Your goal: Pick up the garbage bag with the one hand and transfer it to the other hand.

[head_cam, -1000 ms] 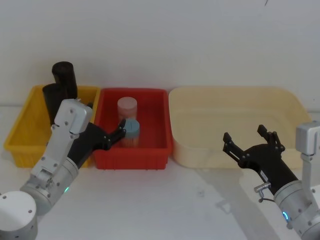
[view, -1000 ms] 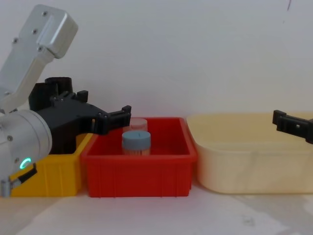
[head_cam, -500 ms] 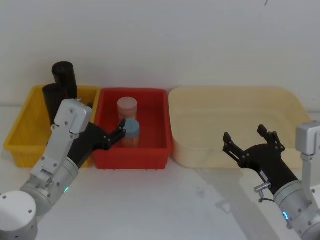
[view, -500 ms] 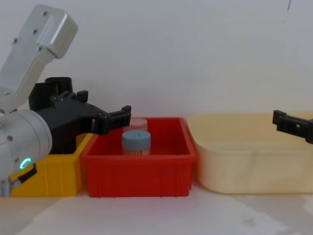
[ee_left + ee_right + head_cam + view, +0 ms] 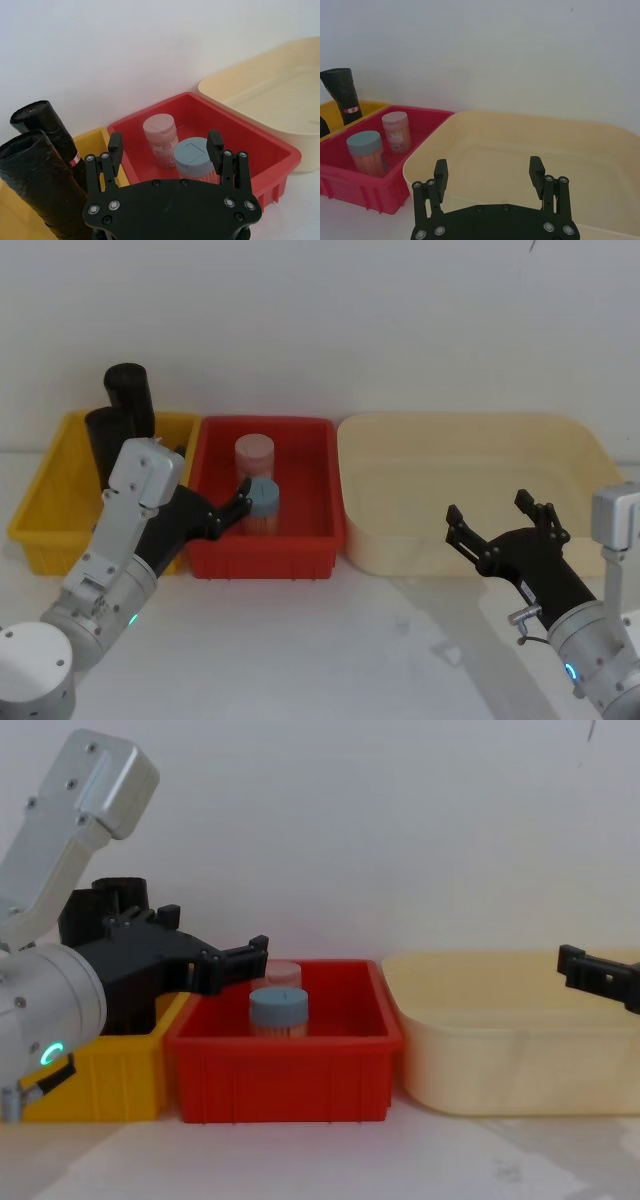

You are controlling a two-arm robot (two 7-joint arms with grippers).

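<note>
White tabletop against a bare wall, three bins in a row. The bag stands upright in the yellow bin, at its near right side, with a labelled roll just behind it. The left gripper, on the green-lit arm, hovers above the seam between the yellow bin and the red bin, fingers spread wide and empty, pointing more toward the red bin's jars than at the bag beside it. The right gripper waits well apart, in front of the cream tub, also wide open and empty. By my reading nothing is done yet: reach, grasp, lift and handover all remain.
</note>
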